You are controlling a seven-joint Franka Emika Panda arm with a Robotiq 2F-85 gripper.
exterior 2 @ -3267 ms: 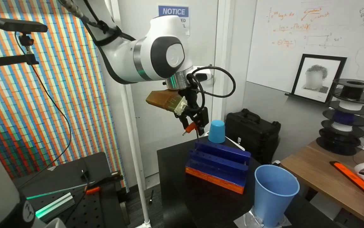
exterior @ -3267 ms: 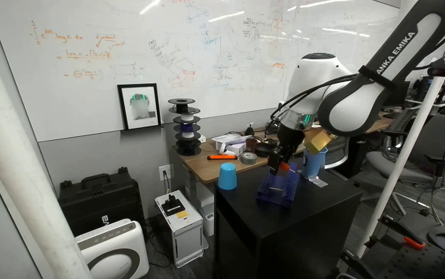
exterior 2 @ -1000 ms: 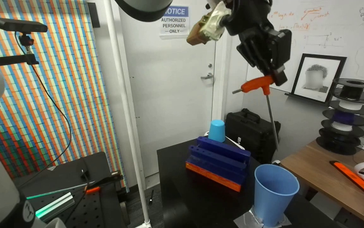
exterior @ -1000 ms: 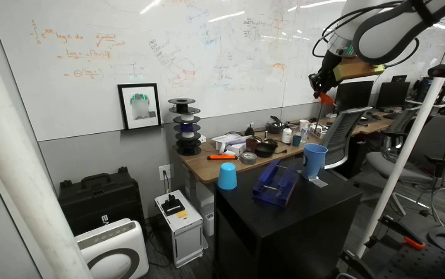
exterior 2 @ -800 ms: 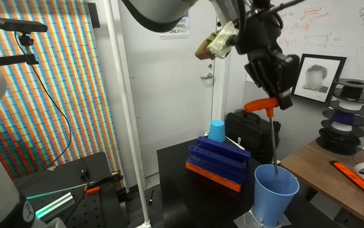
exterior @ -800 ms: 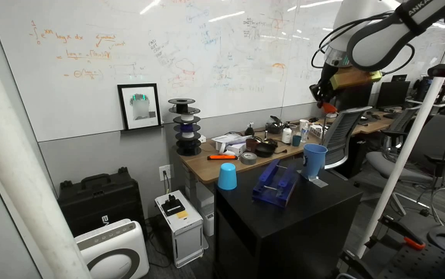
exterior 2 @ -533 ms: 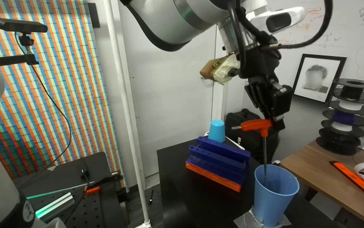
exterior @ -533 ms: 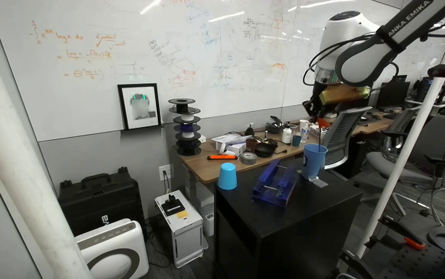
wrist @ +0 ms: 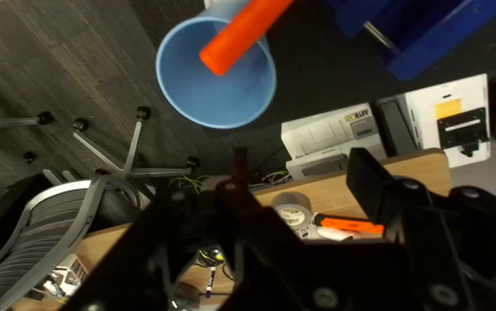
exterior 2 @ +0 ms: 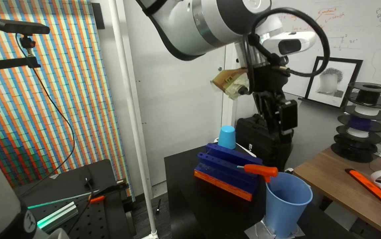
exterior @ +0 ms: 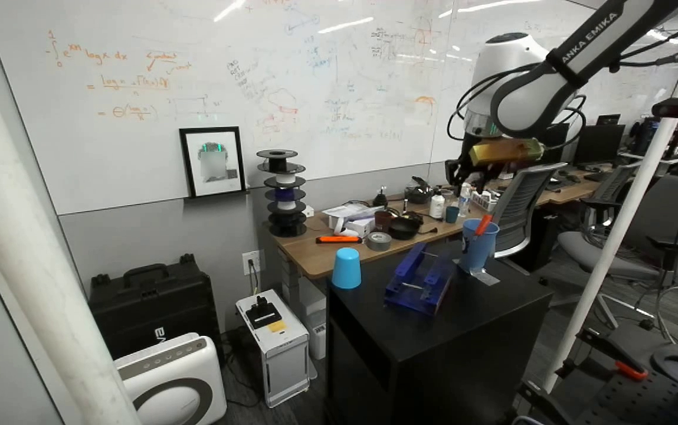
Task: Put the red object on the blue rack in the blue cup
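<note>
Wrist view: the gripper [wrist: 298,156], lower half, stands spread and empty, presumably for release; upper centre, the red tool [wrist: 248,36] juts past the rim of the blue cup [wrist: 217,103] because, we judge, its hidden lower part sits inside.

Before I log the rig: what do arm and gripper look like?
White arm with black sections, silver bands and a black strap; visible lettering reads "ANKA EMIKA". Black cables form loops. Gripper: black, two jointed fingers; a yellowish-brown box with pale wrapping sits by its base.
</note>
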